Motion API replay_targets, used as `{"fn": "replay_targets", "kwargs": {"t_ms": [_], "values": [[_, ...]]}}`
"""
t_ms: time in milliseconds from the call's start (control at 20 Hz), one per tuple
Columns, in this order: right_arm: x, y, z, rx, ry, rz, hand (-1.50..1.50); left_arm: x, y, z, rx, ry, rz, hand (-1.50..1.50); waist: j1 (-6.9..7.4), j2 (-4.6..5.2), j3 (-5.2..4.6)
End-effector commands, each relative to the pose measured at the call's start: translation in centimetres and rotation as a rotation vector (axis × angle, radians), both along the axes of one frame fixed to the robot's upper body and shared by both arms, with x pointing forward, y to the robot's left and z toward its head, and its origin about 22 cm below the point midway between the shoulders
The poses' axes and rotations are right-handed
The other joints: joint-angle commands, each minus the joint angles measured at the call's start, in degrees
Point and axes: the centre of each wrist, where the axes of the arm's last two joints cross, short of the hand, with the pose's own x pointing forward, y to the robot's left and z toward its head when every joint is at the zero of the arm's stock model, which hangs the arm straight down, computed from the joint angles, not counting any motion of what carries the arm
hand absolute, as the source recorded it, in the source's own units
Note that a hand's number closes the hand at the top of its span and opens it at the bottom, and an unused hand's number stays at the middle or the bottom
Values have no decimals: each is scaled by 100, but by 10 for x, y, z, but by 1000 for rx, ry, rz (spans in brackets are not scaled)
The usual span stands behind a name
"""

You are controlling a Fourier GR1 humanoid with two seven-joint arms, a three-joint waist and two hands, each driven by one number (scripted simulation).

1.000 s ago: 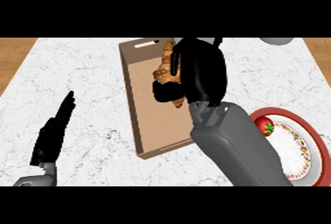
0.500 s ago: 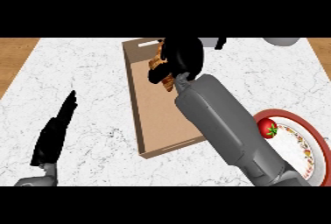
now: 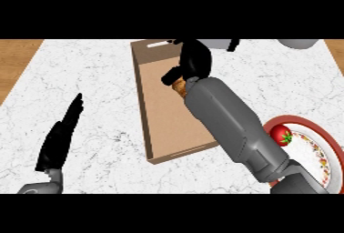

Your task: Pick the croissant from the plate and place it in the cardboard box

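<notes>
1. The croissant point(image 3: 180, 85), flaky and golden-brown, is gripped by the curled black fingers of the right hand point(image 3: 193, 61) at upper centre and is largely hidden.
2. It is held over the long, shallow cardboard box point(image 3: 164, 118).
3. The red-rimmed plate point(image 3: 322, 145) at lower right is cut off and partly hidden by the forearm.
4. The left hand point(image 3: 62, 136) rests straight-fingered at lower left.
</notes>
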Motion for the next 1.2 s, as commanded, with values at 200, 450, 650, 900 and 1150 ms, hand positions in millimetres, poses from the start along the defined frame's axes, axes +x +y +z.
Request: {"fn": "replay_targets", "kwargs": {"t_ms": [200, 450, 650, 900, 1150], "values": [[7, -5, 13, 271, -268, -142, -150, 11, -10, 9, -6, 5, 10, 0, -80, -9, 8], [8, -27, 8, 448, -379, -201, -150, 5, 13, 9, 5, 1, 26, 0, -172, -18, 10], [5, -59, 9, 556, -468, -273, -150, -4, 23, 7, 6, 10, 62, 0, -293, -68, 8], [-11, -126, 7, 551, -504, -360, -150, -26, 30, -3, -11, 25, 76, 0, -469, -153, 4], [-60, -187, 2, 587, -541, -364, -150, -23, 24, 3, 16, 21, 86, 0, -548, -155, 5]]}}
